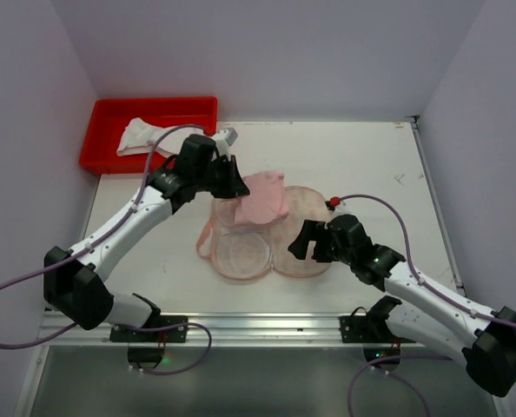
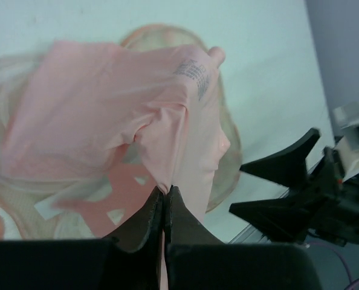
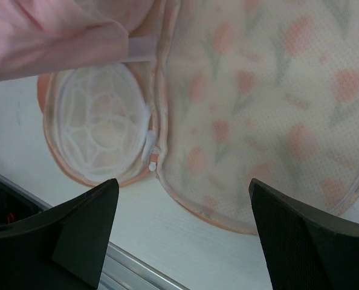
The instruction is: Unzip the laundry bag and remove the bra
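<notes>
Pale-pink cloth sat between the fingers of my left gripper (image 2: 166,190). Its two dark jaws were pressed together on a gathered fold of the soft pale-pink fabric bra (image 2: 107,109). The rest of the garment fanned out ahead of the fingertips and hung loose, with a printed care label showing near its far edge.

Under and beyond that drape lay the padded, peanut-shaped cream laundry bag (image 3: 264,109) with its pink-orange print. It was opened flat on the white table (image 1: 371,156). I could not tell whether every strap was out of it.

My right gripper (image 3: 184,187) hovered just above the bag's near rim with its fingers spread wide, holding nothing. The printed half lay ahead of it to its right. A white mesh dome (image 3: 101,127) in the open half lay ahead to its left.

I judged the bra to be light and limp, with no stiffness to carry its own shape. A pinch on a bunched fold or seam should hold better than one on a single thin layer. A trailing strap could snag on the zipper edge or the dome and drag the light bag along. Pressing the right fingers down on the bag's rim looked the sensible way to anchor it.

Far beyond the left gripper, a red plastic tray (image 1: 110,117) held a white cloth (image 1: 141,135).
</notes>
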Robot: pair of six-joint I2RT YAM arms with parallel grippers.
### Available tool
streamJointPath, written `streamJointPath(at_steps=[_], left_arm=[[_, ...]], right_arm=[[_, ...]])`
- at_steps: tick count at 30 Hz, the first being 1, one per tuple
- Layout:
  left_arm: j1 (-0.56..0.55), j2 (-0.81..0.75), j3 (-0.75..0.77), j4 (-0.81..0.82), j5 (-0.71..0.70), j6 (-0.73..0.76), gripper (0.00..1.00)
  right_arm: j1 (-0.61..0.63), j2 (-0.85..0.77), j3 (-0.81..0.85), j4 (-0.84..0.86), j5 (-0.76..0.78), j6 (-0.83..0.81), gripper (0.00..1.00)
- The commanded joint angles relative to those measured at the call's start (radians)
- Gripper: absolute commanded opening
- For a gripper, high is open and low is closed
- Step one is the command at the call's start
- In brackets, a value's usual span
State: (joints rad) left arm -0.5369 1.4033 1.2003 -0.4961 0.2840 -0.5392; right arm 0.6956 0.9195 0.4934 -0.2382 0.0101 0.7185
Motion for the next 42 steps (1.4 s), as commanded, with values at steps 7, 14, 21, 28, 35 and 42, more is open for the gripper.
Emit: streamJointPath(at_steps=[7,14,21,28,35,42], left_arm=[[0.227,-0.03,0.405,-0.087,-0.037,-0.041,0.0],[0.4,0.075,0.604,-0.029,-0.107,-0.036,0.0],[0.633,0.244,0.711,0.068,-0.18,-0.088,0.0],[0.744,0.407,0.725,0.241,-0.206,-0.065,0.0],[0.767,0.585,0.714,0.356,-0.172,-0.071,0.0],[0.715,0.664,0.578,0.524,-0.111,-0.214,0.0]], right_arm=[[-0.004,-0.249,0.065,-0.059,0.076,-0.027,0.9],[-0.004,-0.278,0.065,-0.056,0.082,-0.054,0.9],[-0.004,-0.209,0.073,-0.023,0.045,-0.062,0.9],[-0.004,-0.119,0.099,0.02,0.014,-0.077,0.9],[-0.004,-0.021,0.131,0.039,-0.002,-0.096,0.9],[-0.005,0.062,0.154,0.066,-0.045,-0.099,0.9]])
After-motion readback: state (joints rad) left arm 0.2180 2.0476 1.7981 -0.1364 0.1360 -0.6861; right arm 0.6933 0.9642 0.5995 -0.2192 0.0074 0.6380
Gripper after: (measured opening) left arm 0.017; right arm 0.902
